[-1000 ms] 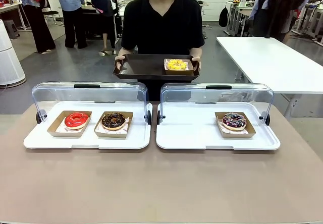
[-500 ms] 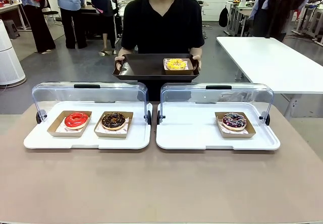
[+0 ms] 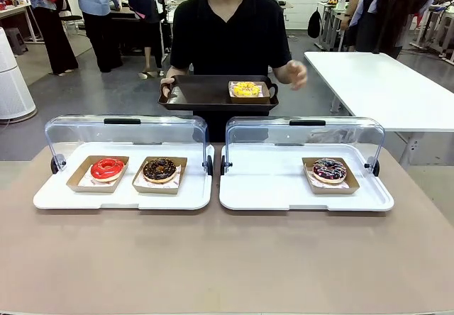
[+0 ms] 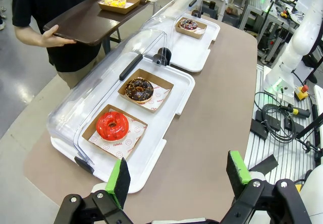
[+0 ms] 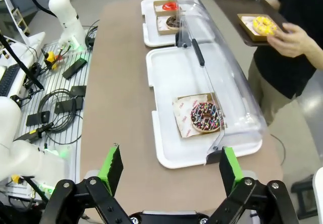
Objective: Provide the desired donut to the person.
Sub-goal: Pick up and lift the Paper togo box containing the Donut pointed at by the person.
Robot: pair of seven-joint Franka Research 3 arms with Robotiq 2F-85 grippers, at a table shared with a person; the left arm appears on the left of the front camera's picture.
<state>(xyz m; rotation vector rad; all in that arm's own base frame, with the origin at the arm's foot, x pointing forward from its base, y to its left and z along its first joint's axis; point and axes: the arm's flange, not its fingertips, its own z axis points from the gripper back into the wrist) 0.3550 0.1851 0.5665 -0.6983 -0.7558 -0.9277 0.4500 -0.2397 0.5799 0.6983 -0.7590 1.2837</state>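
Note:
The person (image 3: 228, 31) in a black T-shirt stands at the far side, holding a dark tray (image 3: 198, 94) with one hand (image 3: 167, 88). The other hand (image 3: 294, 74) hovers off the tray's right end. A yellow donut (image 3: 246, 89) in a card boat lies on that tray. On the table sit a red donut (image 3: 107, 167), a chocolate donut (image 3: 159, 169) and a dark sprinkled donut (image 3: 329, 170). My left gripper (image 4: 177, 176) hangs open above the table's near edge, well short of the red donut (image 4: 112, 125). My right gripper (image 5: 169, 169) is open too, short of the sprinkled donut (image 5: 204, 116).
Two white display trays (image 3: 124, 198) (image 3: 284, 187) stand side by side with clear lids (image 3: 124, 132) swung up at the back. The brown tabletop (image 3: 227, 258) in front is bare. A white table (image 3: 383, 81) and other people stand behind.
The person's hand at the tray's right end has let go and lifted away to the right. The tray stays held by the other hand. Donuts on the table have not moved.

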